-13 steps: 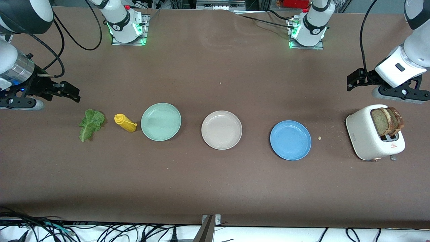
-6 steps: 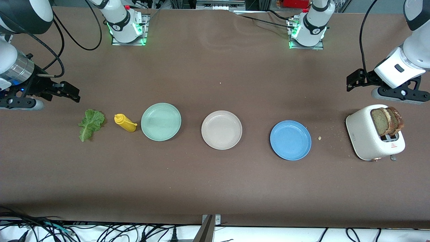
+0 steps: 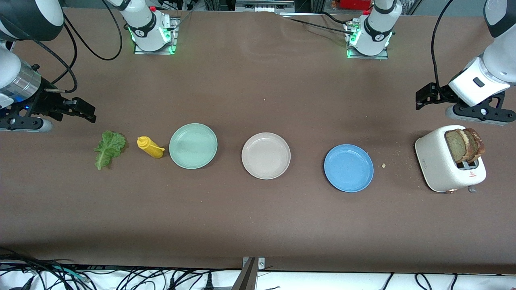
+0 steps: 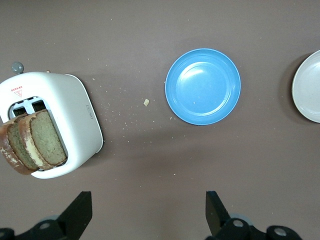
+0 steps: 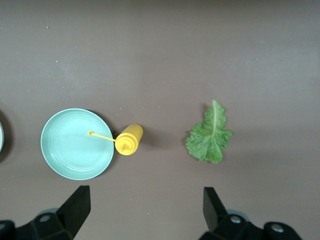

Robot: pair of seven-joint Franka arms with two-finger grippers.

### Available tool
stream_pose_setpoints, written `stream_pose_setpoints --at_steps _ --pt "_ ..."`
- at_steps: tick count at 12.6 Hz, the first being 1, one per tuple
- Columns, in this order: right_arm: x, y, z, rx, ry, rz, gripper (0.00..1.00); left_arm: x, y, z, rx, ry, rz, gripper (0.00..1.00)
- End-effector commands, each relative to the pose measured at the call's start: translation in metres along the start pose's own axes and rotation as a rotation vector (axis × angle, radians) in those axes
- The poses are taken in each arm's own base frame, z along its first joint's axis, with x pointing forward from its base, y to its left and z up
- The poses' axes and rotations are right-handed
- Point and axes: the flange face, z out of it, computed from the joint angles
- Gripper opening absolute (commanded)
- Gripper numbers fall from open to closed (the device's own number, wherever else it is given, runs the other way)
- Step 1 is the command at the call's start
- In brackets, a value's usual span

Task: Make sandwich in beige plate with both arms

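Between the pale green plate [image 3: 193, 146] and blue plate [image 3: 348, 168], the round beige plate [image 3: 266, 155] is sitting bare. Both arms are hovering with fingers spread: left gripper [image 4: 148, 212] over the table beside the white toaster [image 3: 437, 163] holding two brown bread slices [image 3: 464, 144], right gripper [image 5: 144, 210] near the ruffled green lettuce leaf [image 3: 109, 149].

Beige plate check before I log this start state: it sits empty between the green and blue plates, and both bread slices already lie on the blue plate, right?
Not quite. The beige plate is empty between the green plate and the blue plate, but the blue plate is empty too. Both bread slices stand in the white toaster, as the front and left wrist views show.
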Motion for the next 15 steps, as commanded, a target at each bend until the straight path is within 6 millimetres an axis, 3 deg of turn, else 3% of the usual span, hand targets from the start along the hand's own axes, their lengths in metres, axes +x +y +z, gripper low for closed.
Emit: stream_pose_setpoints --at_steps 1,9,11,13,15 --pt "-0.001 0.0 0.0 0.016 0.006 0.013 1.0 -0.004 -0.001 -0.001 0.006 -0.006 0.009 1.0" --pt "-0.001 0.0 0.0 0.016 0.006 0.013 1.0 0.0 -0.009 0.0 0.007 -0.002 -0.003 1.0" --pt "-0.001 0.0 0.0 0.016 0.006 0.013 1.0 0.007 -0.04 0.012 0.009 -0.009 -0.04 1.0" --pt "-0.001 0.001 -0.001 0.016 0.008 0.014 1.0 0.016 -0.086 0.026 0.006 -0.013 -0.114 1.0" --pt "-0.001 0.002 0.0 0.016 0.005 0.016 1.0 0.021 -0.115 0.042 0.008 -0.002 -0.156 1.0"
